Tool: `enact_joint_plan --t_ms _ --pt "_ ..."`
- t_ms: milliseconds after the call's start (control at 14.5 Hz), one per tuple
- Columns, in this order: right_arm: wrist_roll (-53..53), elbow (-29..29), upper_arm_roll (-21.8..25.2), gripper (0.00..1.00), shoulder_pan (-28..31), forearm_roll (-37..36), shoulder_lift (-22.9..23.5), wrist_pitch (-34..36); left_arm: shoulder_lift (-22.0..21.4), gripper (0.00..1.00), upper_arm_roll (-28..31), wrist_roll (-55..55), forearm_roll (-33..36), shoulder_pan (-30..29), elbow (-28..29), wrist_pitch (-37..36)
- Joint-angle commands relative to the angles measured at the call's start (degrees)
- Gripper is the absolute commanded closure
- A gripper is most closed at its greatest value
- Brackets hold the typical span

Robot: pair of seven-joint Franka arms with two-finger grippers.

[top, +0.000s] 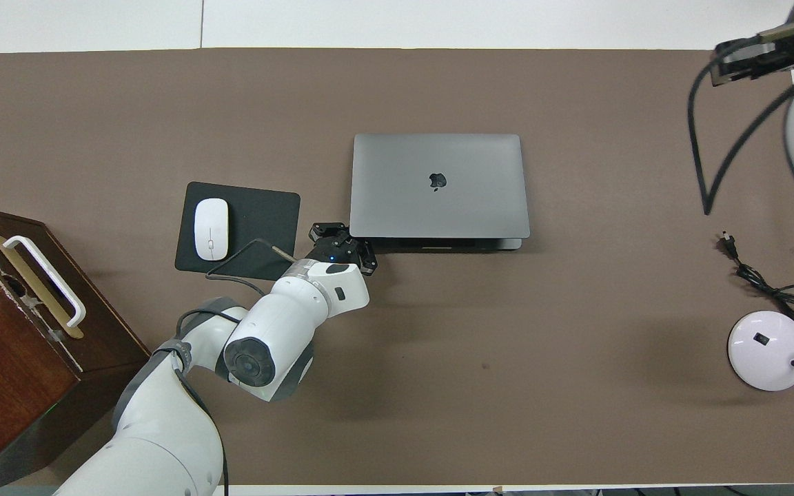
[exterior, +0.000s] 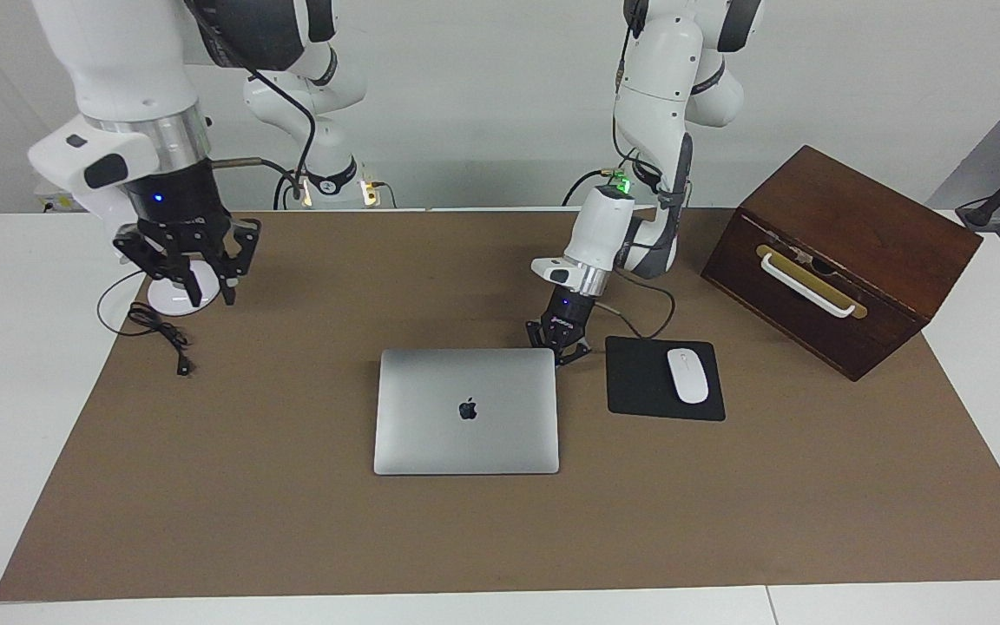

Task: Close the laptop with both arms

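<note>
Brown matting (exterior: pixel 292 521) covers the table, and everything on it is counted from largest to smallest. One wooden box (exterior: pixel 838 256) is placed at the left arm's end. One laptop (exterior: pixel 466 411) lies in the middle of the mat, its lid flat down with the logo up, so it is judged already closed. One mouse pad (exterior: pixel 639 382) lies just beside it, toward the box, with one mouse (exterior: pixel 687 375) on it. One lamp base (top: pixel 767 350) with one cord (top: pixel 755 279) is seen at the right arm's end.

Two arms are present. The left gripper (exterior: pixel 560 340) is set low at the laptop's corner nearest the robots and the pad, its fingertips pressed together, holding nothing. The right gripper (exterior: pixel 190 265) hangs high over the right side of the mat, well apart from the laptop, with its fingers spread partly and nothing between them.

The laptop is judged to be stiff, thin, rather heavy for its size, and smooth metal, so slipping is likely under hard fingertips. Its screen is fragile; the lid is best pushed near the free edge, gently, while the base is steadied at a corner.
</note>
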State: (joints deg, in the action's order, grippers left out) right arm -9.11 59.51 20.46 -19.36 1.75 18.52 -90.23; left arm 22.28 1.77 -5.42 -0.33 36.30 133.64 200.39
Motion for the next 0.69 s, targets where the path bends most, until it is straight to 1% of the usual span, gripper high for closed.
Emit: enact_joint_plan --t_ms 0,138,207,276,345,414,483,622 --pt "-6.6 7.88 -9.35 0.0 9.57 -3.85 -6.63 -3.89 0.14 1.0 0.51 0.94 0.94 -0.96 1.0 -1.13" --pt "-8.02 11.4 -17.52 0.0 17.39 -6.4 -9.8 -6.43 -2.84 1.0 0.51 0.85 0.86 -0.97 1.71 -5.33" --pt "-8.46 13.94 -21.74 0.0 21.17 -7.63 -11.38 -8.28 -4.94 1.0 0.51 0.85 0.94 -1.14 1.71 -8.84" --pt "-7.94 16.58 -24.74 0.0 24.08 -8.34 -12.62 -9.86 -7.05 1.0 0.43 0.76 0.94 -1.49 1.71 -12.7" --pt "-5.5 17.74 -26.16 0.0 25.59 -7.13 -13.07 -9.27 -8.99 1.0 0.43 0.76 0.94 -1.75 1.71 -15.7" --pt "0.53 18.27 -26.18 0.0 26.12 -4.68 -13.24 -8.31 -10.57 1.0 0.43 0.76 0.86 -1.84 1.71 -17.99" --pt "5.37 19.32 -26.18 0.0 26.22 -1.61 -14.12 -5.86 -11.72 1.0 0.43 0.76 0.86 -2.02 1.71 -19.58" --pt "9.63 20.39 -26.09 0.0 26.39 -1.14 -15.61 -2.25 -13.31 1.0 0.43 0.76 0.86 -2.02 1.71 -22.3"
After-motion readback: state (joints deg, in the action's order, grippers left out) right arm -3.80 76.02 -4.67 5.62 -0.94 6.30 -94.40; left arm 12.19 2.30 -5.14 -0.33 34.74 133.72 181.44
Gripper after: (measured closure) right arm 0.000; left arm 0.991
